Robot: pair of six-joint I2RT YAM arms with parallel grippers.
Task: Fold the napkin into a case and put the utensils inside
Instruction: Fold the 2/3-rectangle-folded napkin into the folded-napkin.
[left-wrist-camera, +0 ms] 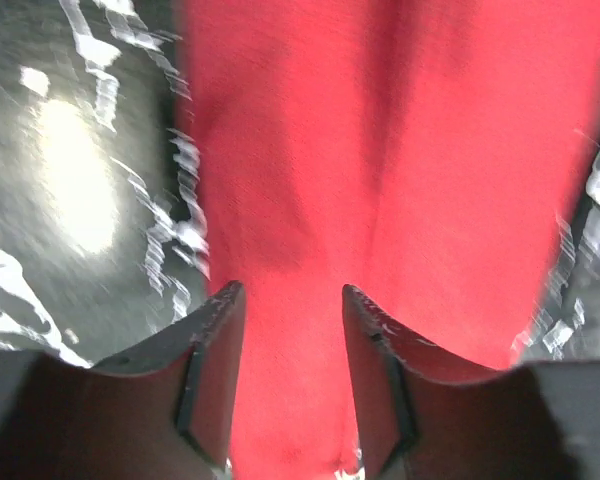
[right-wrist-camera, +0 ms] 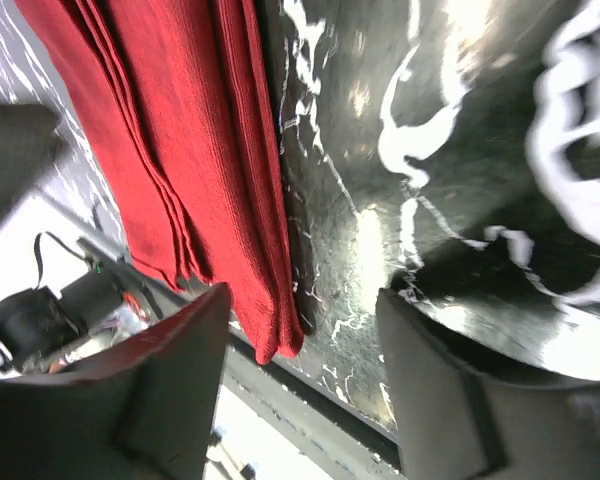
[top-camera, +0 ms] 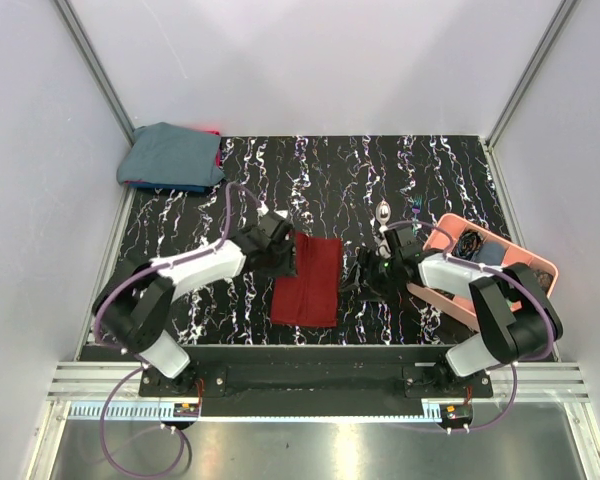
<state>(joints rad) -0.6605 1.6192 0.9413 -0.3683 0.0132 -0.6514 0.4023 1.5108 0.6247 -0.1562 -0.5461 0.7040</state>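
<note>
Seen from above, a black marbled table (top-camera: 180,215) fills the middle of the frame, with two robot arms reaching in from the bottom edge. At centre lies the dark red napkin (top-camera: 308,282), already folded into a narrow upright rectangle of several stacked layers. We judge the folding largely done, though we cannot tell whether it is finished. Nothing is inside it yet. The left gripper (top-camera: 277,250) sits at the napkin's upper left edge. In its own camera, its fingers (left-wrist-camera: 215,330) are apart, with red cloth lying between and beyond them. That view is blurred and shows no pinch. The right gripper (top-camera: 363,272) is just right of the napkin. Its fingers (right-wrist-camera: 195,350) are spread over bare table beside the folded edge, holding nothing. A spoon (top-camera: 383,212) lies on the table above the right gripper, apart from the napkin and not yet picked up. We can also make out a fork just right of it, so loading is all left to do. At the right, a pink tray (top-camera: 443,228) holds some dark items too small to identify. A blue-grey cloth bundle (top-camera: 170,157) sits at the upper left.
</note>
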